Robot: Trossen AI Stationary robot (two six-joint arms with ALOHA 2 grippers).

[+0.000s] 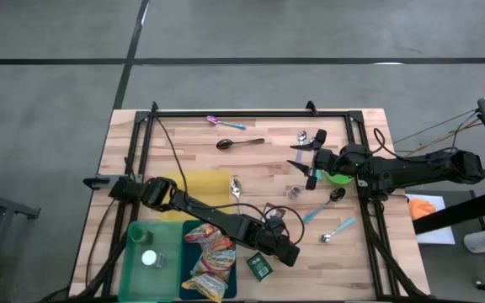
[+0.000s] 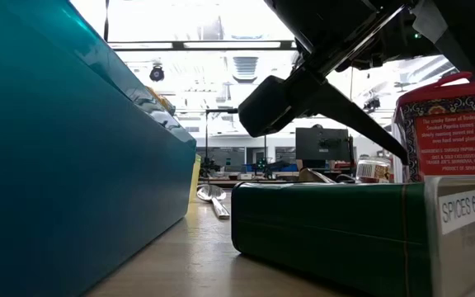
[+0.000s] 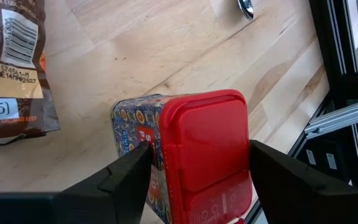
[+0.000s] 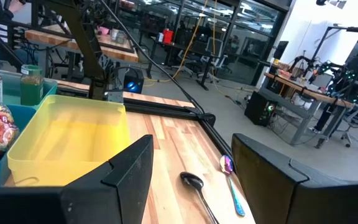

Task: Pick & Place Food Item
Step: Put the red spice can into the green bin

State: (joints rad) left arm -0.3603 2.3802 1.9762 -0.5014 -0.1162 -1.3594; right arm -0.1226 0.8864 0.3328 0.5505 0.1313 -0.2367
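Left gripper: fingers straddle the spice tin, one dark pad on each side of its red lid. Whether the pads press the tin or only bracket it cannot be told. Right gripper: jaws apart, nothing between them, held above the table over the far right part, well away from the tin.

Spice tin: rectangular, flat red hinged lid, sides printed in a busy blue, red and gold pattern with a red label panel. It stands upright on the bare wood near the table's front edge.

Around the tin: a dark green flat tin lies just beside it, toward the teal bin. The teal bin holds a crinkled snack bag; a green bin sits on the far side of it, and a yellow bin behind. A brown barcoded pouch lies close to the tin. Spoons are scattered behind the tin. Nothing sits between the left fingers and the tin's sides.
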